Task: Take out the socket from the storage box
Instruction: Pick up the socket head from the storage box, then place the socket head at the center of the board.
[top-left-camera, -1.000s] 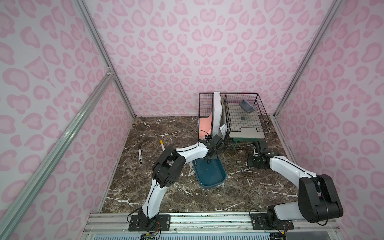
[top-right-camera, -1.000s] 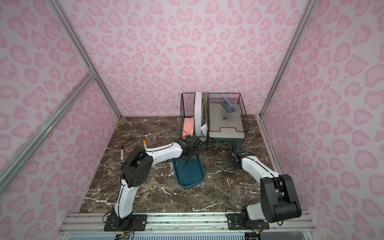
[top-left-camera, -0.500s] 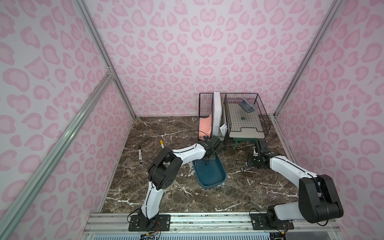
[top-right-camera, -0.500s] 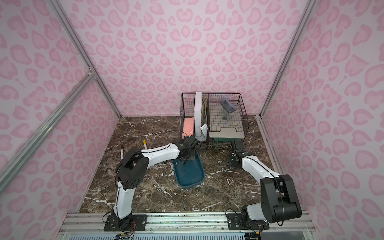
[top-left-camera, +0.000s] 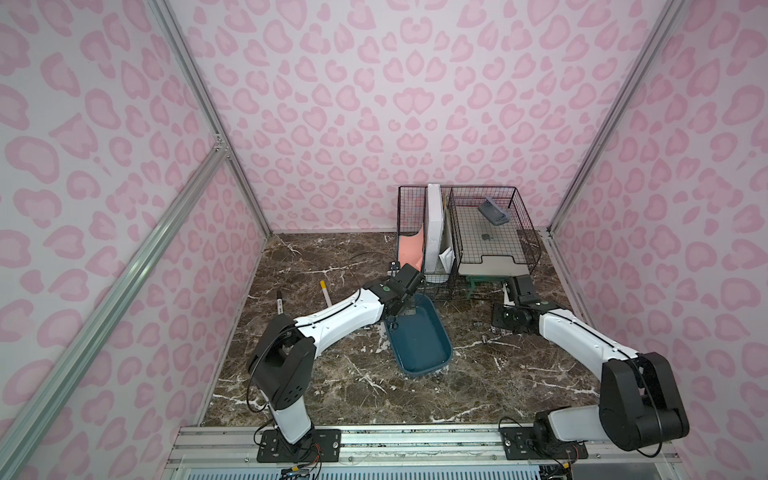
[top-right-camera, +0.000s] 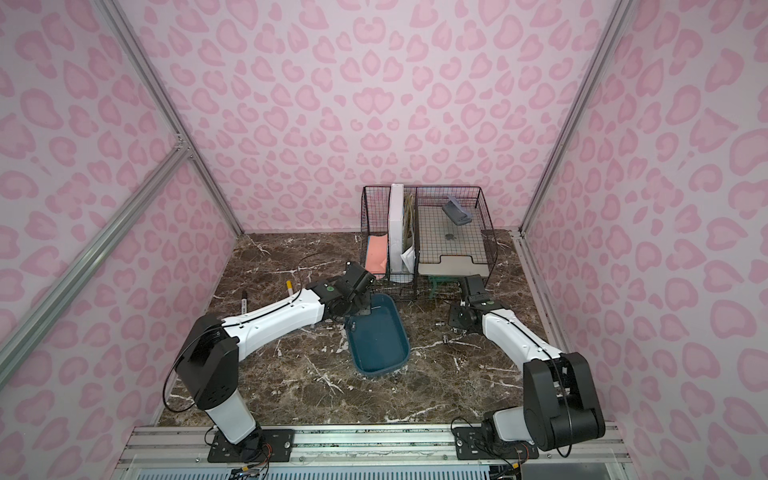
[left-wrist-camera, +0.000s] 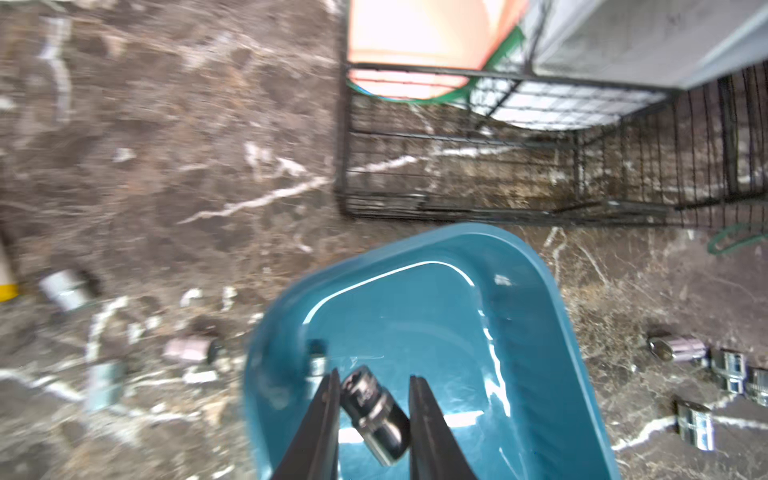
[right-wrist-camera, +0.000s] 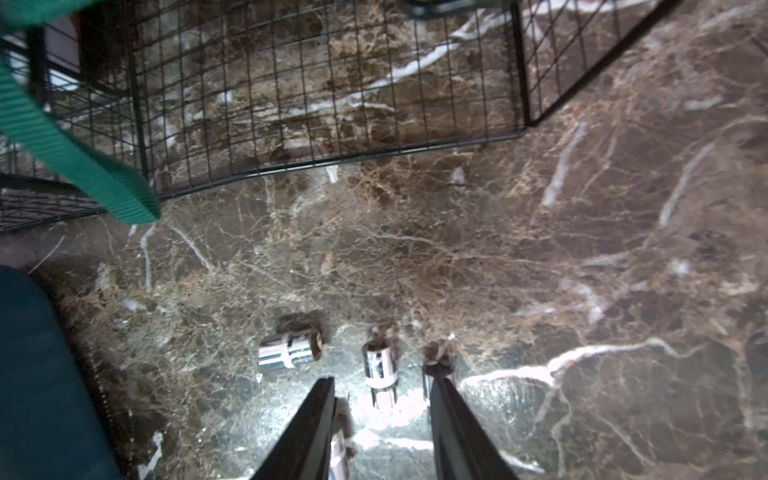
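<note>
Above teal tub (left-wrist-camera: 536, 332), left gripper (left-wrist-camera: 374, 376) clamps tilted dark socket (left-wrist-camera: 374, 415) between both fingers (left-wrist-camera: 316, 436). Second small socket (left-wrist-camera: 318, 365) beside tub wall. Loose sockets (left-wrist-camera: 677, 349) scattered on marble table (left-wrist-camera: 166, 166) either side. Black wire basket (left-wrist-camera: 341, 145) beyond, pink sheet (left-wrist-camera: 415, 33) inside.

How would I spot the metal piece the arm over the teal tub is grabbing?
Find the dark teal storage box in the middle of the marble table. Above its end nearest the black wire basket, a dark, shiny socket sits tilted between the left arm's fingers. It alone is both above the box and between fingers.
</note>
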